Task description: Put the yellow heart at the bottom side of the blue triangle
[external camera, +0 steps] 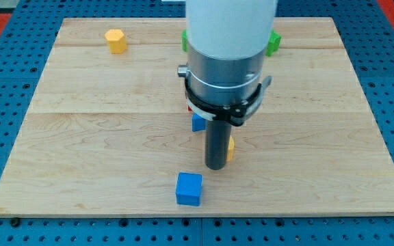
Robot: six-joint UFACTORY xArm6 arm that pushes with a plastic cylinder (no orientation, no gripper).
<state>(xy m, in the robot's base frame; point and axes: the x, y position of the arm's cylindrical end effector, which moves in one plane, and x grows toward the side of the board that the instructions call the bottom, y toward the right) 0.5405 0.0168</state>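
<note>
My tip rests on the board just below centre. A sliver of a yellow block, likely the yellow heart, shows right beside the rod on its right, touching or nearly touching it. A small blue block, mostly hidden by the arm, sits just above and left of the tip; its shape cannot be made out. A blue cube lies below and left of the tip.
A yellow hexagonal block sits at the top left. Green blocks peek out at either side of the arm near the top edge, one on the left and one on the right. A sliver of red shows under the arm's collar.
</note>
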